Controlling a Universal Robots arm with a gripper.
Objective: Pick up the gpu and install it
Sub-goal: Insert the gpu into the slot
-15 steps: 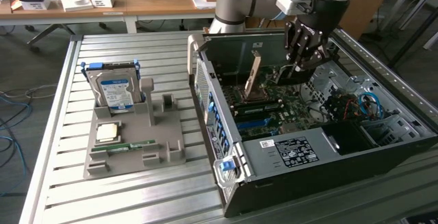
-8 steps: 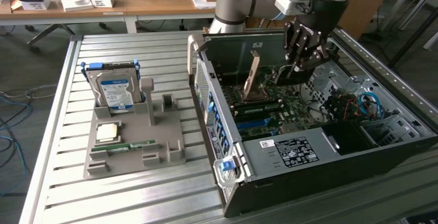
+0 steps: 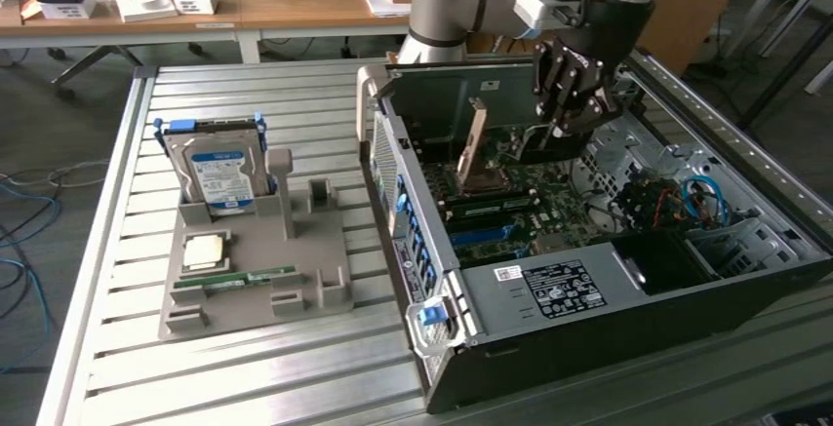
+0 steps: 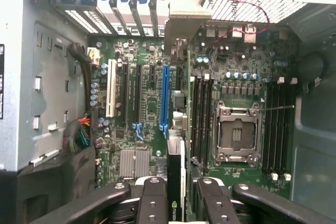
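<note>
The gpu (image 4: 176, 156) is gripped on edge by the closed hand (image 3: 568, 119), inside the open computer case (image 3: 547, 290). It is held upright above the motherboard (image 4: 147, 108), bracket toward the rear openings, apparently so that its lower edge faces the slots.

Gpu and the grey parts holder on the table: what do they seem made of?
The gpu: dark circuit-board laminate, with a glossy black printed edge; its pale bracket looks like dull bare sheet metal. The parts holder: likely plastic, from its uniform matte grey, unreflective surface.
</note>
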